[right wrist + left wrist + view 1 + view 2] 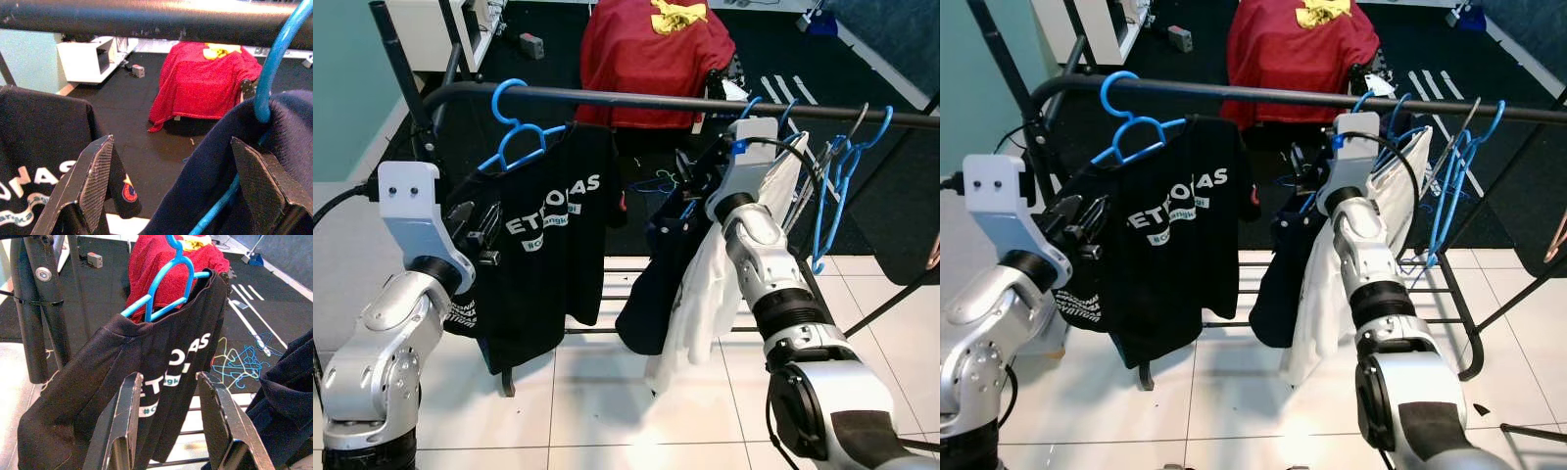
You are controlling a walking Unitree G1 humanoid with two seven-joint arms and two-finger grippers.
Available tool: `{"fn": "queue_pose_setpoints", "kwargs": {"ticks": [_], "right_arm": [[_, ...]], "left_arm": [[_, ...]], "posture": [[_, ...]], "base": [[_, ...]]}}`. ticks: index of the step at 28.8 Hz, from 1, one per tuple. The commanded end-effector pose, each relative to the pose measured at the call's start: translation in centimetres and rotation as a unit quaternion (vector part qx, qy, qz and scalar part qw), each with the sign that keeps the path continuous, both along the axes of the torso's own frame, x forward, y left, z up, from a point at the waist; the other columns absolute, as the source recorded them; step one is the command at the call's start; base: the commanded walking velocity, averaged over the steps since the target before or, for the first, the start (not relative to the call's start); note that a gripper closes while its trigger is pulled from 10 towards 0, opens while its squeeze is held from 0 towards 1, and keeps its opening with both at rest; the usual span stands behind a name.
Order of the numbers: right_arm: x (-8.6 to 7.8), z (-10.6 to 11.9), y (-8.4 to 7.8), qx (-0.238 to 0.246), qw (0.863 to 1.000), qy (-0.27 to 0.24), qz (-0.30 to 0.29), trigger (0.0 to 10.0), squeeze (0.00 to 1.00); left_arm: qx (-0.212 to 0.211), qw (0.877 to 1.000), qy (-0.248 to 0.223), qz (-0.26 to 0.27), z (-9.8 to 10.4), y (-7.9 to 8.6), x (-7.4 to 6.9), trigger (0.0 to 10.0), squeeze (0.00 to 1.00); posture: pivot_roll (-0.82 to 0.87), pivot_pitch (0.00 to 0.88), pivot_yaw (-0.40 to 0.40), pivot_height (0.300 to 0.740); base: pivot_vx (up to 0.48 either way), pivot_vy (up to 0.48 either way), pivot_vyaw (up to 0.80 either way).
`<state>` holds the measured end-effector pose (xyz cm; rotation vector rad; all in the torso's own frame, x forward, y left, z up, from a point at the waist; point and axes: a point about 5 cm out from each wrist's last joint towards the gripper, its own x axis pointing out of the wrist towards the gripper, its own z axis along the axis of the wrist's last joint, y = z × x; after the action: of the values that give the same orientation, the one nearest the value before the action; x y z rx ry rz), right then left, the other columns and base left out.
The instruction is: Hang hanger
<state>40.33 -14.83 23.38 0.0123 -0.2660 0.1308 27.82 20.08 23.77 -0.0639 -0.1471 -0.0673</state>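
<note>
Dark carpet lies beyond the white tile, and across my view runs the black clothes rail (656, 99). On it hangs the blue hanger (514, 132), its hook over the bar near the rail's left end, carrying a black printed T-shirt (548, 245) whose lettering is partly lost in folds. My left gripper (168, 431) sits just beside that shirt, fingers spread apart with the cloth showing between them; I cannot tell whether they touch it. My right gripper (171, 191) is up under the rail, fingers wide apart, astride a navy garment (220, 161) on another blue hanger (274, 68). That arm hides part of a white cloth. Empty blue hangers (837, 181) hang farther right. A red cover (651, 54) drapes something I cannot make out.
</note>
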Motion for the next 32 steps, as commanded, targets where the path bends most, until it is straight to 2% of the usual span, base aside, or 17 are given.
{"fn": "queue_pose_setpoints", "kwargs": {"ticks": [1, 5, 15, 19, 23, 32], "right_arm": [[-0.3, -0.6, -0.5, 0.009, 1.000, -0.003, -0.021, 10.0, 0.00], [-0.7, -1.2, -1.0, 0.017, 0.998, -0.004, -0.055, 10.0, 0.00], [-1.4, -2.3, -0.4, 0.011, 0.998, 0.000, -0.057, 10.0, 0.00], [-1.4, -2.3, -0.7, 0.009, 0.998, -0.001, -0.064, 10.0, 0.00], [-0.5, -1.5, -2.1, 0.007, 0.998, 0.004, -0.068, 10.0, 0.00], [0.7, 0.3, -2.9, -0.013, 0.999, 0.019, -0.048, 10.0, 0.00]], "left_arm": [[0.004, 1.000, 0.004, -0.005, 0.0, 0.1, -0.2, 10.0, 0.00], [0.002, 1.000, 0.004, -0.010, -0.1, -0.1, -0.3, 10.0, 0.00], [0.003, 1.000, 0.005, -0.014, -0.1, -0.2, -0.4, 10.0, 0.00], [0.003, 1.000, 0.005, -0.016, -0.1, -0.2, -0.3, 10.0, 0.00], [0.004, 1.000, 0.005, -0.018, -0.1, -0.2, -0.1, 10.0, 0.00], [0.007, 1.000, 0.005, -0.016, 0.0, 0.2, 0.0, 10.0, 0.00]], "posture": [[0.06, 0.194, -0.045, 0.740], [0.06, 0.193, -0.044, 0.740], [0.06, 0.192, -0.043, 0.740], [0.06, 0.192, -0.041, 0.740], [0.06, 0.192, -0.039, 0.740], [0.06, 0.198, -0.044, 0.740]], "base": [[0.000, 0.000, 0.00], [0.000, 0.000, 0.00], [0.000, 0.000, 0.00], [0.000, 0.000, 0.00], [0.000, 0.000, 0.00], [0.000, 0.000, 0.00]]}}
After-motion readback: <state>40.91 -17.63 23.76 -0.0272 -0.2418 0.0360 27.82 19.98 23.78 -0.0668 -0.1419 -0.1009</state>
